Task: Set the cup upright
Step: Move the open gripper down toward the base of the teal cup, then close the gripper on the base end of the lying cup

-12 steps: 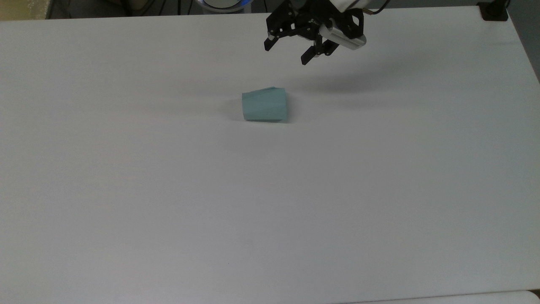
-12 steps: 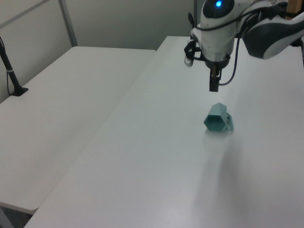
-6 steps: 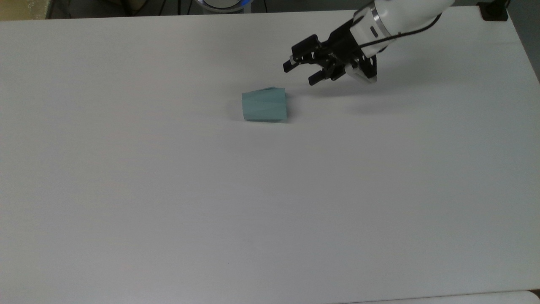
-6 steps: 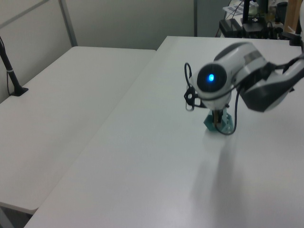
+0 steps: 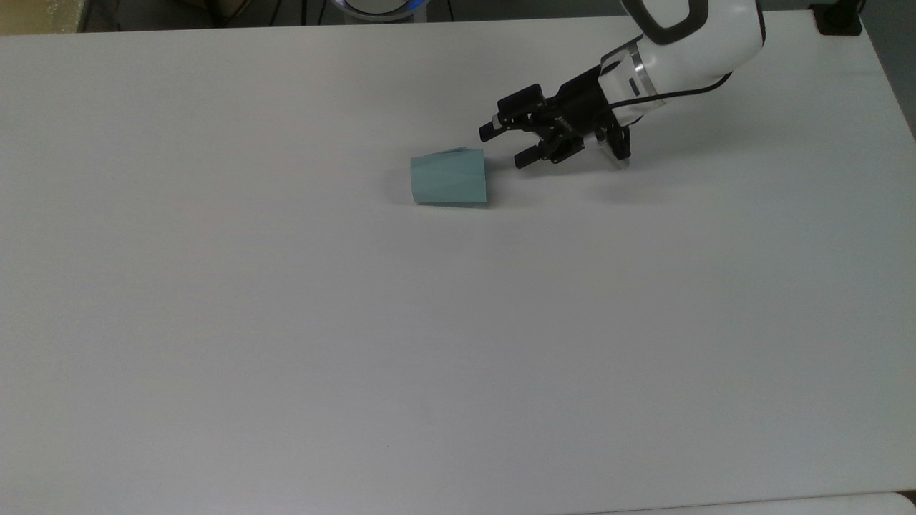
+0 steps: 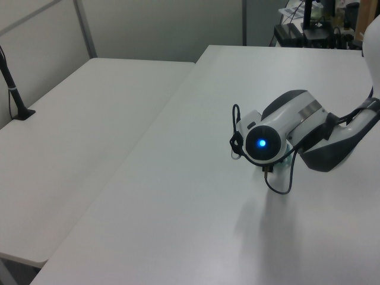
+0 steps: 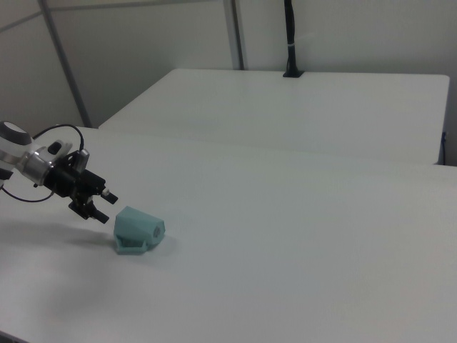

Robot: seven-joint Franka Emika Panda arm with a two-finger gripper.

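The pale teal faceted cup [image 5: 449,179] lies on its side on the white table [image 5: 358,322], its wider rim toward the top view's right. My gripper [image 5: 504,146] hovers low just right of that rim, tilted about halfway toward level and pointing at the cup, open, with nothing between its black fingers [image 5: 487,131]. In the right view the gripper [image 7: 107,206] sits just left of the cup [image 7: 137,230], a small gap between them. In the left view the arm's wrist [image 6: 264,142] covers most of the cup.
A second white table [image 7: 285,107] stands alongside, separated by a narrow seam. A black post [image 7: 289,36] is clamped at its far edge. Another black clamp [image 5: 837,18] sits on the table corner at the top view's upper right.
The gripper has dropped from above the table, tipped over toward level, and closed in on the cup's rim side. The cup has not moved.
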